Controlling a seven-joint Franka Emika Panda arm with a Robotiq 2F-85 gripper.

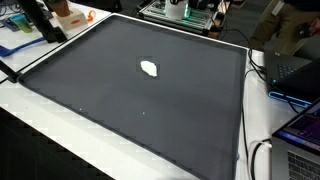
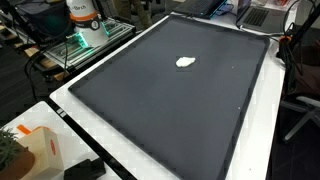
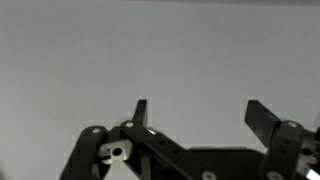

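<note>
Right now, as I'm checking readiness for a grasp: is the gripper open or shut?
Open: in the wrist view the gripper shows its fingers wide apart, nothing between them.

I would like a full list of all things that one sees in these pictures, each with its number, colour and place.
mat: one, dark grey, covers most of one table
table: two, white, side by side; one shows as a border around the mat
white lump: one, white, lies alone near the middle of the mat; too small to identify
box: one, orange and white, on the other table's corner, off the mat
plant: one, green, beside the box
laptop: at least one, dark, beside the mat's edge
robot base: one, white with orange, beyond the mat's edge
hand: one, black, open and empty in the wrist view
</note>
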